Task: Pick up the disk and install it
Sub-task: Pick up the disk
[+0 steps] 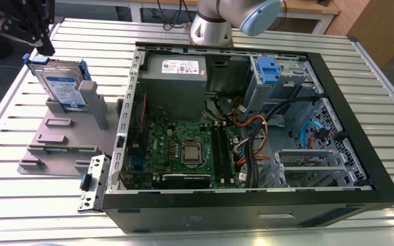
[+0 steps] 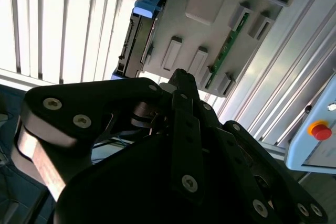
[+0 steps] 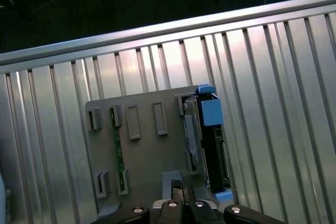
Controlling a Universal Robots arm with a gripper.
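Exterior view: gripper (image 1: 45,47) hangs in the upper left corner of the frame, over the far end of the disk (image 1: 61,87). It has hold of nothing, and it is shut. The disk sits upper left of frame, standing on edge in a slot of the grey holder plate (image 1: 53,148), label face showing and a blue bracket (image 1: 37,59) at its upper end. It is propped against a grey post (image 1: 93,102) of the same plate. The disk lies just below and slightly right of the gripper tip. The tip is near the blue bracket, but contact cannot be made out. The disk's long axis slants from upper left to lower right in the frame. In the first wrist view the disk (image 3: 207,145) is seen edge-on as a narrow strip, and the gripper (image 3: 181,191) sits just beside one end of that strip, offset toward the bare plate rather than centred over the edge. Judgement: the offset across the thin edge is what matters for a grasp here. The holder rests on the slatted metal table (image 1: 19,200). The open computer case (image 1: 252,212) fills centre and right of frame, and its drive cage (image 1: 286,77) at upper right is well apart from the disk. Not yet picked up.
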